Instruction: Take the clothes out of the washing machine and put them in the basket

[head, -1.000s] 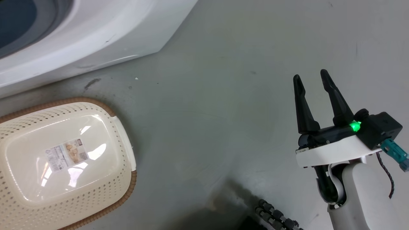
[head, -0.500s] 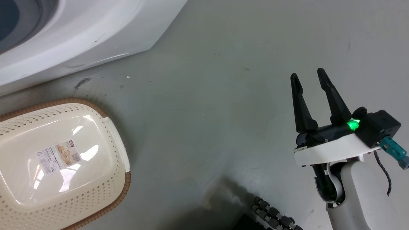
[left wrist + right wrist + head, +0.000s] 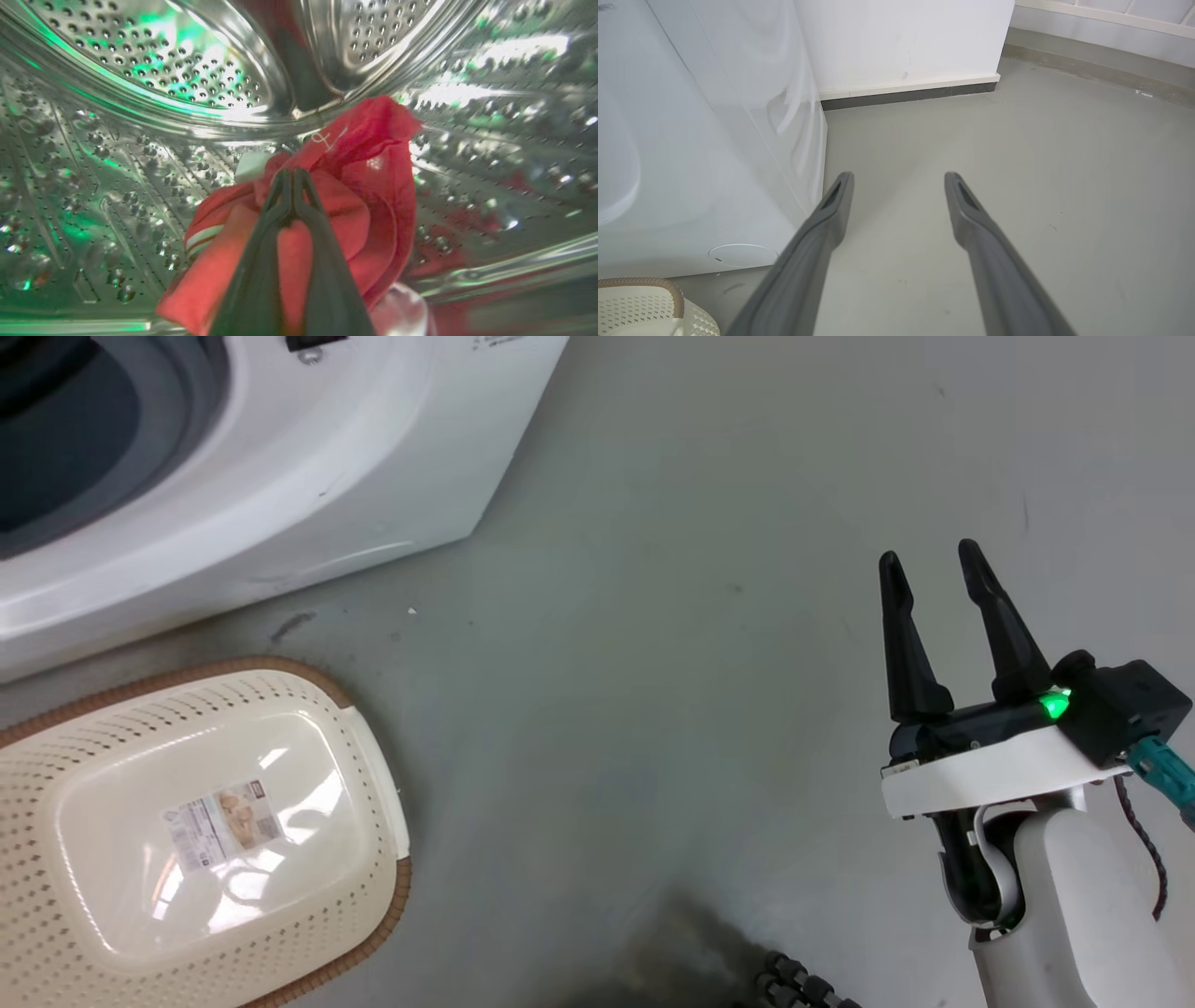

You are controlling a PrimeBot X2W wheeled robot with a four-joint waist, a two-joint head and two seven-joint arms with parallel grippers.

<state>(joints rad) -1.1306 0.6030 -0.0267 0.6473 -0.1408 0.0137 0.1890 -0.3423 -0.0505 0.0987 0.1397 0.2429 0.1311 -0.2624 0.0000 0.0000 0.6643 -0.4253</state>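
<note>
Inside the steel drum [image 3: 187, 70] of the washing machine [image 3: 373, 476], the left gripper [image 3: 294, 175] is closed, and its fingertips pinch a crumpled red cloth [image 3: 373, 154] (a white stripe shows at one edge). The right gripper [image 3: 929, 555] hangs open above the grey floor [image 3: 653, 709], well apart from the machine. The basket [image 3: 280, 670] stands on the floor, just beside the front of the machine.
</note>
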